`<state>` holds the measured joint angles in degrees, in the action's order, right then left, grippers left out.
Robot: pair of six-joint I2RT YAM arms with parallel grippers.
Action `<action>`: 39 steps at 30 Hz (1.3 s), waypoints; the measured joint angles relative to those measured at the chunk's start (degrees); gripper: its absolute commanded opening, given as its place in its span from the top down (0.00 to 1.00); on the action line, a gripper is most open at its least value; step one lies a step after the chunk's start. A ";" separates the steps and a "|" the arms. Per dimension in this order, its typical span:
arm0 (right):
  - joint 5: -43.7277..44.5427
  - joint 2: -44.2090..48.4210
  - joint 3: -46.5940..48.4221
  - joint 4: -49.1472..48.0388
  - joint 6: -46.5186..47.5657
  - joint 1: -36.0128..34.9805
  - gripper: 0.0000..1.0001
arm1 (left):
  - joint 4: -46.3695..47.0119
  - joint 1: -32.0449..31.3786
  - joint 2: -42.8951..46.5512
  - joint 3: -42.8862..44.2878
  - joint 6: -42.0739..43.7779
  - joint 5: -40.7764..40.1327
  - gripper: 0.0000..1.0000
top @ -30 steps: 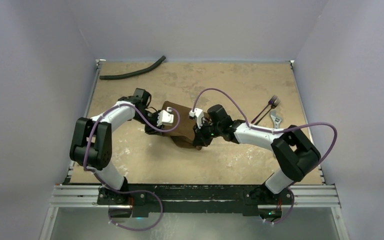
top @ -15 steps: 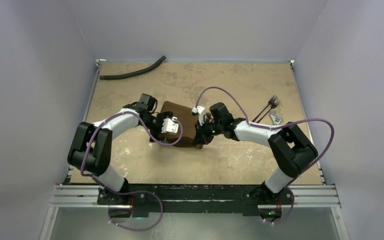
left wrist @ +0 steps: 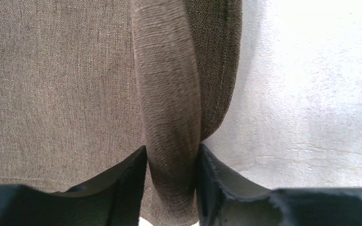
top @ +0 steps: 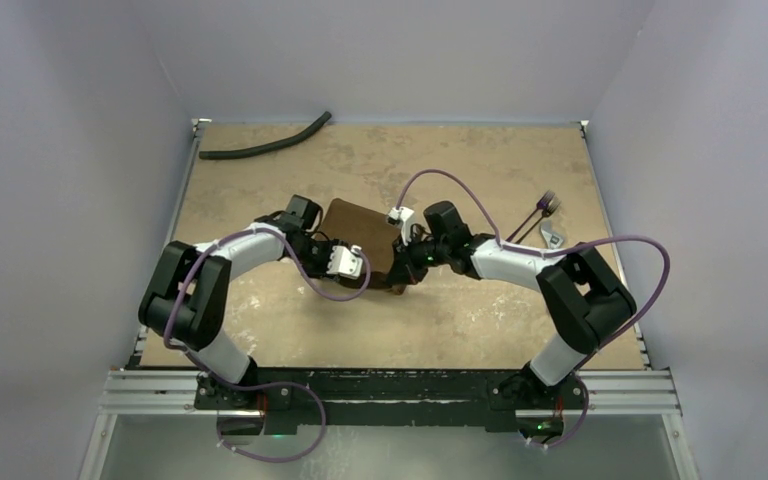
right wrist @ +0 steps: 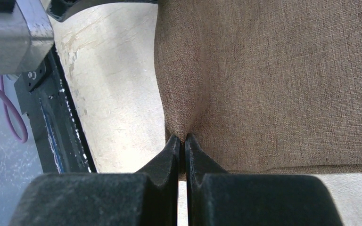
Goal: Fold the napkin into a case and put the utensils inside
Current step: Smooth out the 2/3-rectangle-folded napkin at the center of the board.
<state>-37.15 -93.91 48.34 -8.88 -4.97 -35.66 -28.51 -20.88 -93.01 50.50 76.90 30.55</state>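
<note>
The brown napkin (top: 358, 226) lies folded at the middle of the table, between my two grippers. My left gripper (top: 358, 262) is shut on a thick bunched fold of the napkin (left wrist: 169, 103) at its near left side. My right gripper (top: 400, 272) is shut on a thin pinched edge of the napkin (right wrist: 264, 84) at its near right side. The utensils (top: 544, 220) are slim dark pieces lying on the table at the right, beyond the right arm, apart from the napkin.
A long black curved hose (top: 265, 142) lies at the far left of the table. Purple cables loop over both arms. The left wrist's body (right wrist: 9, 33) shows close by in the right wrist view.
Both grippers have carried the napkin's near edge; the left gripper moved right and nearer, the right gripper shifted slightly back. The napkin now looks narrower and more folded.
</note>
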 measured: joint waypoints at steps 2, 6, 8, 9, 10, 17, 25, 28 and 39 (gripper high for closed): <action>-0.13 0.00 0.00 -0.31 -0.20 0.11 0.99 | 0.42 -0.33 -0.37 0.09 -0.55 -0.39 0.76; -0.79 0.00 -0.02 -0.87 -0.61 0.39 0.91 | -0.17 -0.87 -2.60 2.49 -2.43 -0.90 1.00; -1.53 0.00 -0.02 -0.96 -0.74 0.59 0.85 | -1.46 -0.92 -4.33 4.79 -2.84 -0.83 1.00; -1.73 0.00 -0.04 -1.03 -1.01 0.74 0.81 | -2.19 -0.94 -4.96 5.73 -2.95 -0.76 1.00; -2.05 0.00 -0.09 -1.20 -1.27 0.94 0.77 | -3.13 -0.94 -5.64 6.75 -3.02 -0.57 1.00; -5.62 2.62 -1.79 -3.04 -3.82 4.57 0.50 | -13.05 -0.94 -8.68 11.72 -2.03 1.81 1.00; -9.29 3.96 0.55 -6.10 -6.05 8.09 0.60 | -18.84 -0.94 -8.79 12.00 -0.72 2.12 1.00; -8.63 -0.04 3.85 -7.56 -7.37 7.98 0.78 | -19.43 -0.94 -8.79 12.00 -0.72 2.05 1.00; -2.01 -15.21 9.22 -10.69 -13.14 5.75 0.96 | -26.45 -0.42 -10.08 15.52 -0.74 4.24 1.00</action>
<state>-39.16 -109.12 57.56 -19.57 -18.11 -29.91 -54.96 -21.30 -103.09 66.02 76.16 34.79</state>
